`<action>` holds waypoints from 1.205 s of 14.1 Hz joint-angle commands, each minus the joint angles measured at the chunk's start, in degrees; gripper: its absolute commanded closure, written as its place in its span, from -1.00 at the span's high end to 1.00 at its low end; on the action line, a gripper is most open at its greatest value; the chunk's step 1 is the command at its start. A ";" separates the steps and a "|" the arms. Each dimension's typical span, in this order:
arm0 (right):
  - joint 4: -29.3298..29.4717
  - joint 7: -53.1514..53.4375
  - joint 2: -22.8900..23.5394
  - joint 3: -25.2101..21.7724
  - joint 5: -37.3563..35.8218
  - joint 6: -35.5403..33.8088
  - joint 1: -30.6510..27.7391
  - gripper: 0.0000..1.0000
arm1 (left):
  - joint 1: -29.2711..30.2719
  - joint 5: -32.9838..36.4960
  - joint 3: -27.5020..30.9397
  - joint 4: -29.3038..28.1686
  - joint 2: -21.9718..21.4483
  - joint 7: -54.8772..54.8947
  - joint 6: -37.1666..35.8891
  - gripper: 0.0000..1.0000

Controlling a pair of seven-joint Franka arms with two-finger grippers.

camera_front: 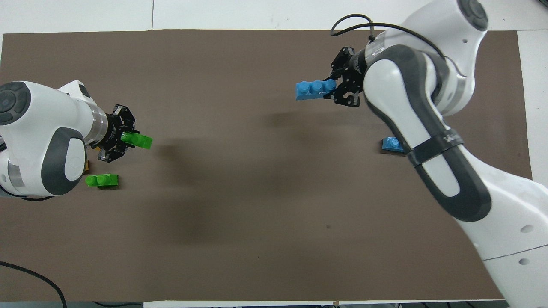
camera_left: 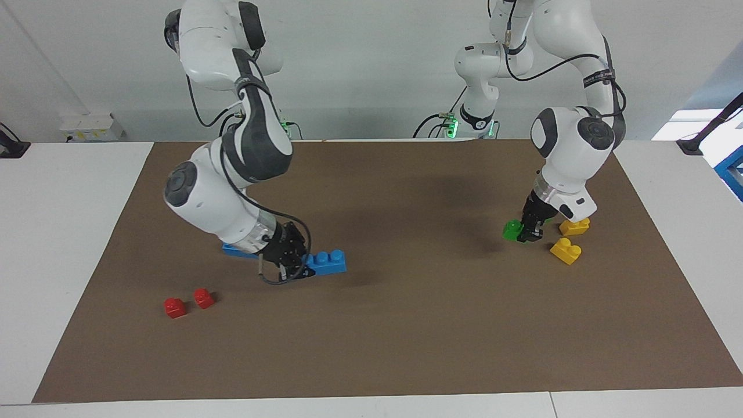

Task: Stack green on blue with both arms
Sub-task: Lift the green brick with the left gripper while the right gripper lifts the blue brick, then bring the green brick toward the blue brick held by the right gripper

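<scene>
My right gripper (camera_left: pixel 305 268) (camera_front: pixel 332 87) is shut on one end of a blue three-stud brick (camera_left: pixel 331 261) (camera_front: pixel 311 90), held level in the air over the brown mat. The other blue brick (camera_left: pixel 232 249) (camera_front: pixel 390 144) lies on the mat, mostly hidden by the right arm. Toward the left arm's end, my left gripper (camera_left: pixel 523 232) (camera_front: pixel 125 139) is shut on a green two-stud brick (camera_left: pixel 512 229) (camera_front: pixel 142 141), raised well off the mat. A second green brick (camera_front: pixel 102 180) rests on the mat beside the left arm's wrist.
Two yellow bricks (camera_left: pixel 566 251) (camera_left: pixel 574 226) lie next to the left gripper. Two small red bricks (camera_left: pixel 175 307) (camera_left: pixel 203 298) sit toward the right arm's end, farther from the robots. The brown mat (camera_left: pixel 406 337) covers the white table.
</scene>
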 commanded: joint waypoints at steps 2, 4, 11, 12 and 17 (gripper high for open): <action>-8.20 2.12 -2.15 -0.04 1.47 7.95 4.86 -1.00 | -5.07 -0.83 0.37 1.31 -1.92 -11.00 -5.47 -1.00; -12.60 1.69 -2.77 0.23 4.10 11.92 6.62 -1.00 | -7.36 -0.74 0.37 1.22 -2.54 -16.72 -5.82 -1.00; -22.73 -3.85 -4.79 0.23 6.30 18.00 7.33 -1.00 | -15.63 -0.74 0.28 1.40 -2.98 -31.06 -6.79 -1.00; -22.64 -3.85 -4.71 0.14 6.30 18.26 7.33 -1.00 | -16.59 -0.74 0.02 1.57 -2.98 -33.25 -6.44 -1.00; -24.47 -3.94 -4.18 0.23 8.68 21.59 8.65 -1.00 | -18.80 -0.65 -0.59 4.21 -2.10 -41.18 -6.79 -1.00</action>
